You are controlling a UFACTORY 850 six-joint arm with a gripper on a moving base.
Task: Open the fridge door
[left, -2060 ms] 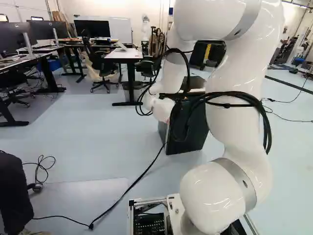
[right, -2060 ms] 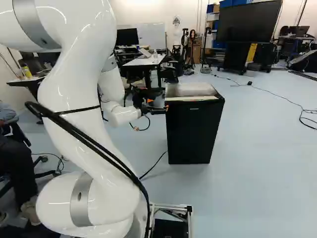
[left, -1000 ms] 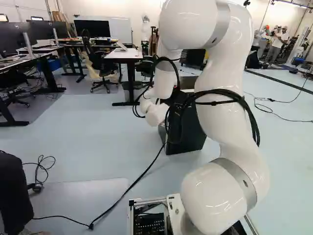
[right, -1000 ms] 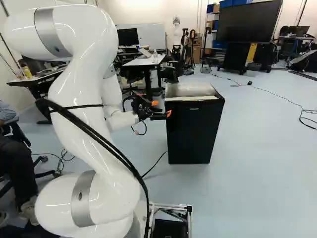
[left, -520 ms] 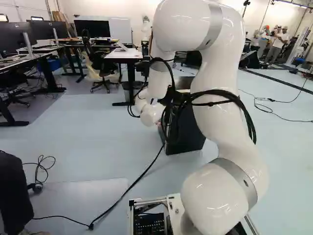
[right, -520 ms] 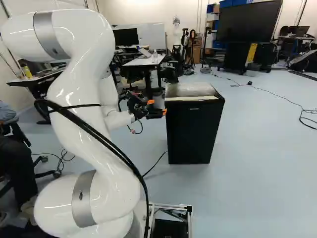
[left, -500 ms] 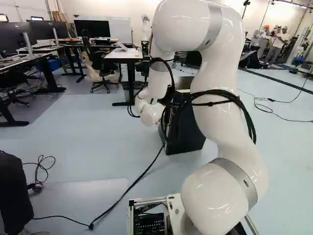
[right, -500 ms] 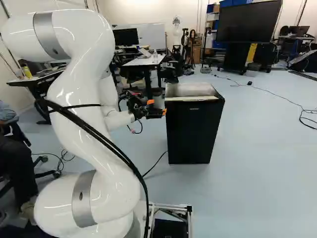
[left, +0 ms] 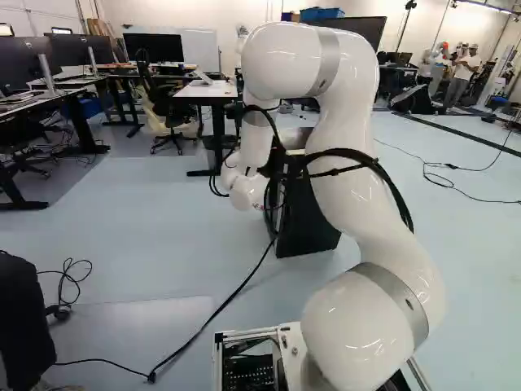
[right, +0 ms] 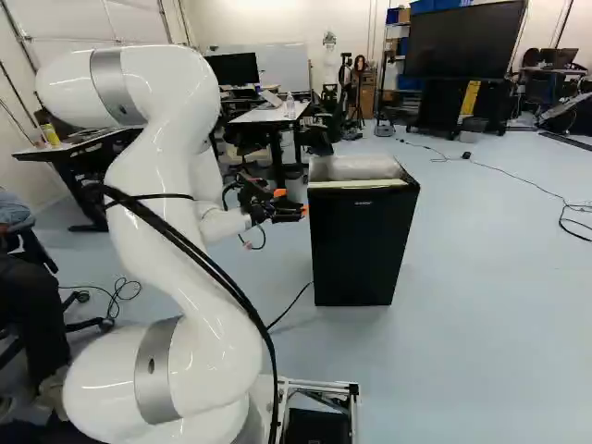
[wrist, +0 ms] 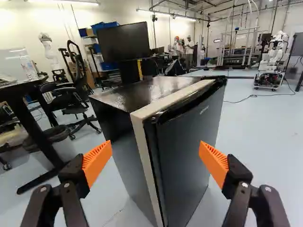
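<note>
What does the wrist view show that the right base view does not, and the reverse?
Only the wrist view: the pale strip running down the fridge's side edge, and another robot on a wheeled cart.
Only the right base view: the arm's lowest joint.
Both: the fridge's top and front, the end effector, the large screen.

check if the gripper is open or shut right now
The gripper is open: in the wrist view its orange pads stand wide apart, with the fridge ahead and nothing gripped between them.
</note>
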